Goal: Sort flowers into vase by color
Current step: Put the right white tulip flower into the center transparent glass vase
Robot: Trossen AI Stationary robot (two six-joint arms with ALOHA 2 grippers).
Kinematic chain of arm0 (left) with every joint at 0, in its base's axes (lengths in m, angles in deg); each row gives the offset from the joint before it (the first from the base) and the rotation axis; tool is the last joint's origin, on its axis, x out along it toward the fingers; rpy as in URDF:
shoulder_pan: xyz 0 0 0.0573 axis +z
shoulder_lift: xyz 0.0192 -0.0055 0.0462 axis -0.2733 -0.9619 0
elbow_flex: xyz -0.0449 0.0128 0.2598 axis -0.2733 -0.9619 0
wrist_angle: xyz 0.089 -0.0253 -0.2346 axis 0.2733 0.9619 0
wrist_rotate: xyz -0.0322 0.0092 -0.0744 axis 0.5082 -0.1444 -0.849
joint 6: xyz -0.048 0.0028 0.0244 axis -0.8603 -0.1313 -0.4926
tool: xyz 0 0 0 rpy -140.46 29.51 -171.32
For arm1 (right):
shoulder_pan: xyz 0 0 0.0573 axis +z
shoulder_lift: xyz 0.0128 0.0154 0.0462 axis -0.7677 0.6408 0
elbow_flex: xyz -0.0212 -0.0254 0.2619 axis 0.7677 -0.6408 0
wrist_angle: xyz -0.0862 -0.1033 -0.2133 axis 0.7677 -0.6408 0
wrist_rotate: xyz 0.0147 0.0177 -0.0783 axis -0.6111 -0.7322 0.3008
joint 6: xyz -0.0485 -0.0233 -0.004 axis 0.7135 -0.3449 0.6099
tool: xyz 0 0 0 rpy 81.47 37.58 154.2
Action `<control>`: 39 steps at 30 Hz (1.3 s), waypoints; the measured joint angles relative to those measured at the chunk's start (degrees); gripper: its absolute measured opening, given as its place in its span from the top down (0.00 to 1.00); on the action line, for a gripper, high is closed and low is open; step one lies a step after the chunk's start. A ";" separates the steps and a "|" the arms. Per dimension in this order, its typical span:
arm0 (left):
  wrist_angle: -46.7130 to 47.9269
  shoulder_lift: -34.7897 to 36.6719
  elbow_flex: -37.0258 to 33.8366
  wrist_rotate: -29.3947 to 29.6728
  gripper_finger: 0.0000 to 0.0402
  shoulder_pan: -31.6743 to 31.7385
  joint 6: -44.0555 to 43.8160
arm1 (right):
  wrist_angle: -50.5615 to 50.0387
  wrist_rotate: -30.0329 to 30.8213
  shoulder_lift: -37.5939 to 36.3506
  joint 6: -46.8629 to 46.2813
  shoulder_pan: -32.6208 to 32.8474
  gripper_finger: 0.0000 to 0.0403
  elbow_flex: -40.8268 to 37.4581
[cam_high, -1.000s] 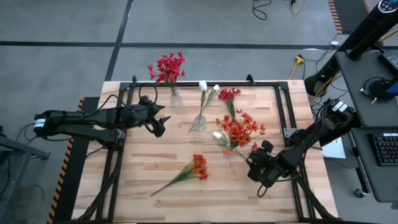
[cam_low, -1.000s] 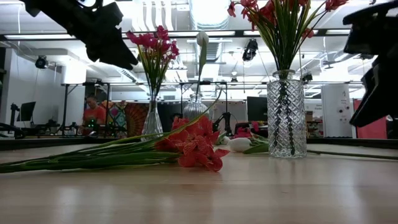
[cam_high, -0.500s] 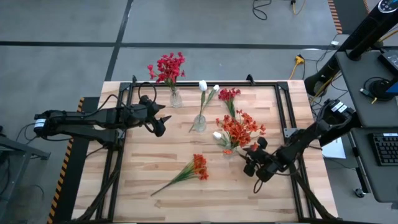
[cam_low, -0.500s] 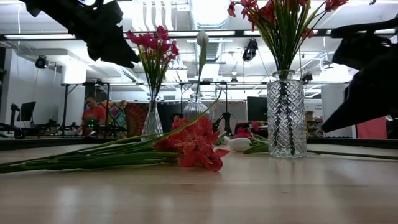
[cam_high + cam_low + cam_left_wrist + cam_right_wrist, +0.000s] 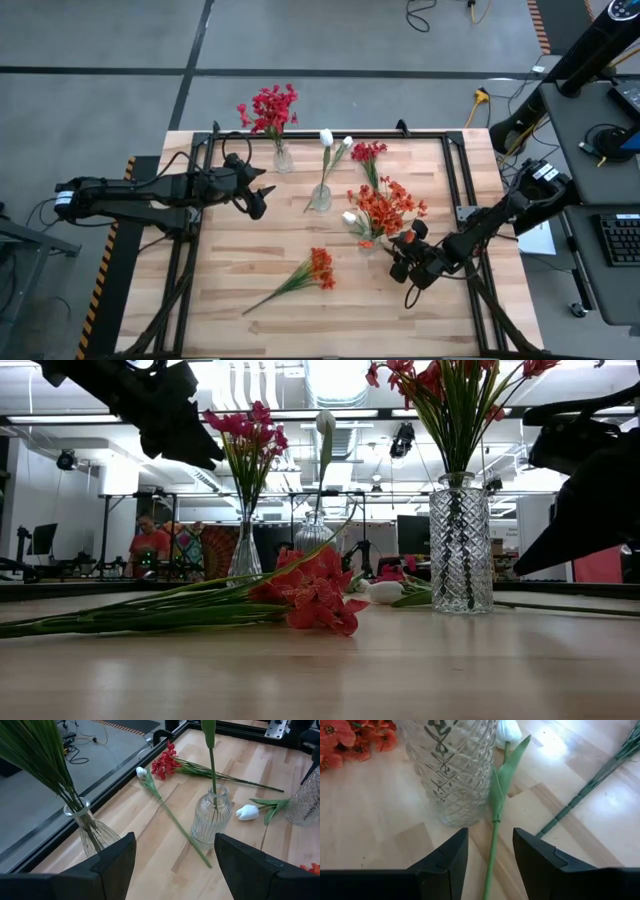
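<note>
Tabletop (image 5: 250,250): wood, framed by black rails, both arms over it. L arm parked at the left edge, left gripper (image 5: 256,198) hovering nr the rear-left vase (image 5: 283,158), which holds crimson stems; its fingers stand well apart w/ nothing between them (left wrist view shows the ribbed vase and a loose white stem only further off, beyond the gap). R arm is the working one: right gripper (image 5: 403,262) sits low, just beside the cut-glass vase (image 5: 451,767) that holds the orange-red bunch (image 5: 385,207). Middle vase (image 5: 211,813), ribbed glass, carries one white bud on its stalk; a second white stem (image 5: 172,815) leans against or lies by it, can't tell which. Loose on the tabletop: orange-red stem (image 5: 300,275) front-centre, crimson stem (image 5: 368,155) at rear, white bud stem (image 5: 499,805) right beside the cut-glass vase. Key relation: in the right wrist view the white stem's stalk runs straight into the gap between the right gripper's fingers (image 5: 445,865), long axis roughly along the gripper's line of sight, bud end far, cut end near. Fingers partly open, either side of the stalk, not yet pinching; nothing held. R arm far nearer this stem than L. Judgement: next = close on the stalk, lift clear of the cut-glass vase wall. Risk: stalk lies v. close to that vase, finger may nudge it.
</note>
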 joint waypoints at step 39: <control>0.04 0.01 0.00 0.00 0.37 0.00 -0.20 | 16.30 0.44 0.02 9.14 -2.36 0.66 -8.58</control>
